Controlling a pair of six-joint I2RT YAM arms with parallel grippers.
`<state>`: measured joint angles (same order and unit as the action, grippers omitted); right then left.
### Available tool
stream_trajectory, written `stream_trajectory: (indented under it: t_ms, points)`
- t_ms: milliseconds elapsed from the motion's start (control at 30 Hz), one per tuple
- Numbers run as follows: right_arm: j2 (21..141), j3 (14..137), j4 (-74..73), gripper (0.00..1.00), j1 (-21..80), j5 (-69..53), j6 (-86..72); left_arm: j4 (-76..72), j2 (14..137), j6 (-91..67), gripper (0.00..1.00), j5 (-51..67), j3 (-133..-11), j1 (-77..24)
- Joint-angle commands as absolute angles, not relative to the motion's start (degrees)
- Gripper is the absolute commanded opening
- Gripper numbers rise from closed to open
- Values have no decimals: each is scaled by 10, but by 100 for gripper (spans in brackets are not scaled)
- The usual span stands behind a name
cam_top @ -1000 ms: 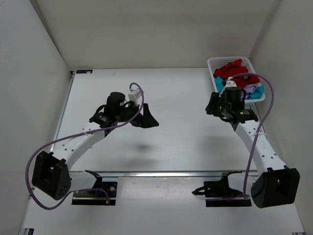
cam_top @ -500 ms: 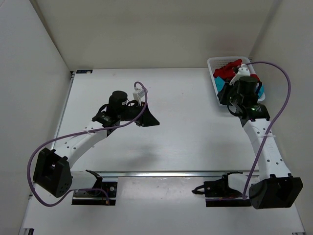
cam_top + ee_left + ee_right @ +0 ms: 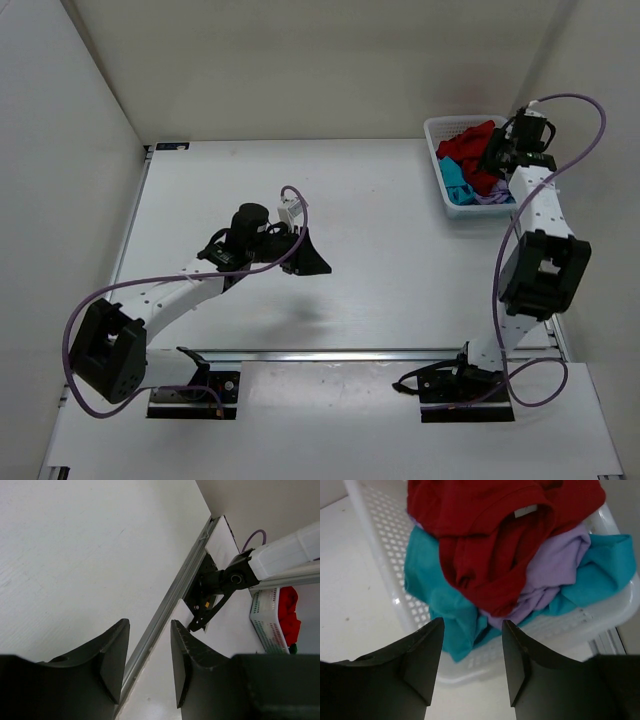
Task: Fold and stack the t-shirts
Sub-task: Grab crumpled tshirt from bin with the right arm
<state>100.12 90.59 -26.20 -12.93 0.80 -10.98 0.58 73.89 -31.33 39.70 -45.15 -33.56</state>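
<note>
While all three lie heaped in the basket [image 3: 375, 540] at the desk's [image 3: 380, 200] far right, the red shirt [image 3: 495, 540] tops the lavender shirt [image 3: 555, 565] and the teal shirt [image 3: 430, 590]. Over this heap the right pincer [image 3: 472, 630] hovers, jaws spread and empty. At mid-desk the left pincer [image 3: 149, 630] is part-spread, grasping nothing.
</note>
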Motion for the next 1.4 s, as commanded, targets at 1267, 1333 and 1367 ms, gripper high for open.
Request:
stream_trajectory:
  t_ms: [1267, 1333, 1367]
  points:
    - [1310, 1339, -380, 2, -143, -21, -114, -56, 773, -340, 44, 425, -437, -308]
    - [1288, 1357, -381, 0, -135, -8, -115, -51, 774, -337, 44, 423, -440, -306]
    - [1260, 1358, -374, 0, -134, -4, -113, -48, 774, -332, 44, 422, -444, -308]
